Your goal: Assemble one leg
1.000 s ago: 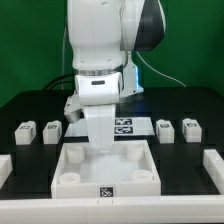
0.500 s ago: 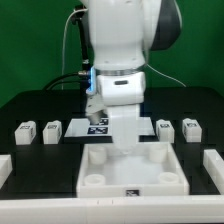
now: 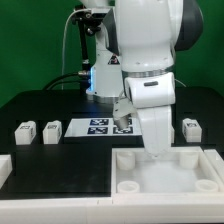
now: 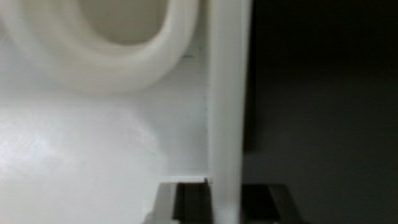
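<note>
Two legs (image 3: 27,131) (image 3: 52,131), small white tagged blocks, stand at the exterior view's left, and a third leg (image 3: 190,129) stands at its right behind the arm. My gripper (image 3: 158,152) is down on the back rim of the large flat white panel (image 3: 165,172), which has round corner sockets. In the wrist view my gripper (image 4: 228,200) straddles the panel's thin raised rim (image 4: 228,100), one dark fingertip (image 4: 192,202) on each side, shut on it. A round socket (image 4: 107,40) shows beside the rim. No leg is held.
The marker board (image 3: 100,126) lies on the black table behind the panel. A white block (image 3: 4,166) sits at the exterior view's left edge. The arm's body hides the space between the marker board and the right-hand leg.
My gripper and the white panel have moved together toward the exterior view's right, from the front middle to the front right. The legs have not moved.
</note>
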`<state>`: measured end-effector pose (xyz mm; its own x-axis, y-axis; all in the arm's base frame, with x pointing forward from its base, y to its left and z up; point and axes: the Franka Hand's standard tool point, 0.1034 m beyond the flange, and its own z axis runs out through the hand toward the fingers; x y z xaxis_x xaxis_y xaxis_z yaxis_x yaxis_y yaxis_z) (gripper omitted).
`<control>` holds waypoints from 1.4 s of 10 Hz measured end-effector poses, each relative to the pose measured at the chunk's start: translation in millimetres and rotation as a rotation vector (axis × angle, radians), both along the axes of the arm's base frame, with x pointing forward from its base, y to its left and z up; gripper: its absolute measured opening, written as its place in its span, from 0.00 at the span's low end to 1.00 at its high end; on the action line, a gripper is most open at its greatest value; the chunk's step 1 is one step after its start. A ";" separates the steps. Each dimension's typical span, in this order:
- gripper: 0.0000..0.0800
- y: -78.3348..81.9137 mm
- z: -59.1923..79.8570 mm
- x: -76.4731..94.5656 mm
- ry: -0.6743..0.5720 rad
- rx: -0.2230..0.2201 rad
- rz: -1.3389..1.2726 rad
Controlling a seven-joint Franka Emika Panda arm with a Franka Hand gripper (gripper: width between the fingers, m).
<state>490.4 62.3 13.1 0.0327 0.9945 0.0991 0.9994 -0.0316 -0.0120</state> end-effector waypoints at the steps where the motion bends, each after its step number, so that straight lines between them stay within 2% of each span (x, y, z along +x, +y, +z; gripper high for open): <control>1: 0.07 0.2 0.0 0.0 0.002 0.000 -0.001; 6: 0.07 -0.8 -0.5 -0.6 -0.002 0.001 -0.005; 8: 0.52 -1.2 -0.7 -0.6 -0.002 0.001 -0.006; 9: 0.52 -1.4 -0.8 -0.7 -0.001 0.001 -0.006; 10: 0.69 -1.5 -0.9 -0.7 -0.001 0.001 -0.007; 11: 0.79 -1.6 -1.0 -0.7 -0.001 0.001 -0.007; 14: 0.81 -1.9 -1.1 -0.8 -0.001 0.000 -0.007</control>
